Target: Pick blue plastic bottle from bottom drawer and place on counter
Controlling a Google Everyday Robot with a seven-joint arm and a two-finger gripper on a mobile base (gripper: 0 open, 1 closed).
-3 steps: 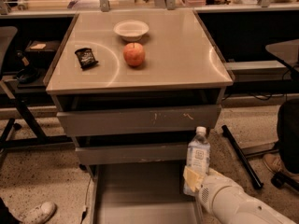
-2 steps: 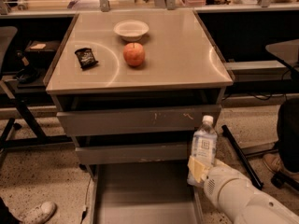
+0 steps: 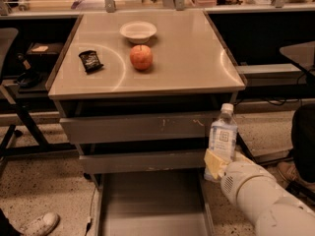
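My gripper [image 3: 216, 162] is shut on the blue plastic bottle [image 3: 223, 134], a small clear bottle with a white cap and a pale label with a dark square mark. I hold it upright in the air at the right front of the cabinet, just below the counter's edge. The bottom drawer [image 3: 147, 205] is pulled open below and left of the bottle; its grey floor is bare. The counter [image 3: 192, 58] is the glossy beige top above. My white arm [image 3: 266, 200] comes in from the lower right.
On the counter stand a white bowl [image 3: 138, 31], an apple [image 3: 141, 57] and a small dark packet [image 3: 91, 61]. Two scratched grey drawer fronts [image 3: 142, 127] are closed. A chair base [image 3: 15, 127] is at the left, a shoe [image 3: 42, 224] at the lower left.
The gripper has risen and moved right with the bottle, from beside the lower drawer front to just under the counter's front right corner.
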